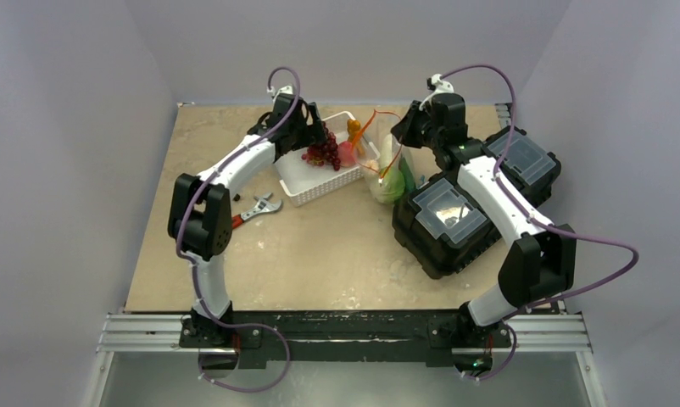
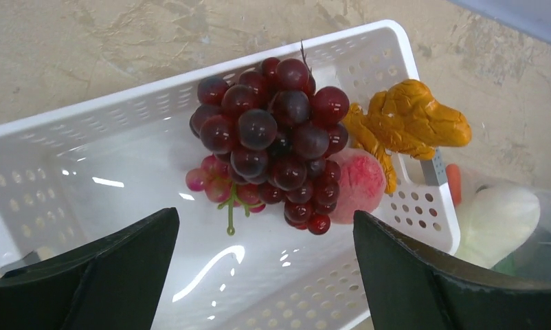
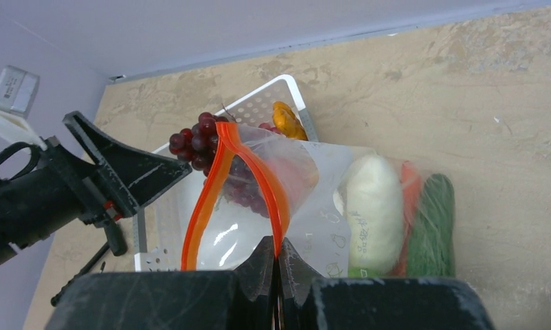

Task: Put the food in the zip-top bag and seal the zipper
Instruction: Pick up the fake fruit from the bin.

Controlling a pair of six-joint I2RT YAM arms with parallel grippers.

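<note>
The red grapes lie in the white slotted basket, with the peach and a yellow-orange piece beside them. My left gripper is open and empty just above the basket, to the left of the grapes. The zip-top bag stands right of the basket with its mouth held open. My right gripper is shut on the red-orange zipper. Inside the bag are the white oval piece, the carrot and the cucumber. In the top view the light green cabbage shows in the bag.
Two black toolboxes stand at the right, close to the bag. A red-handled wrench and a black tool lie left of the basket. The table's back edge meets the wall behind the basket.
</note>
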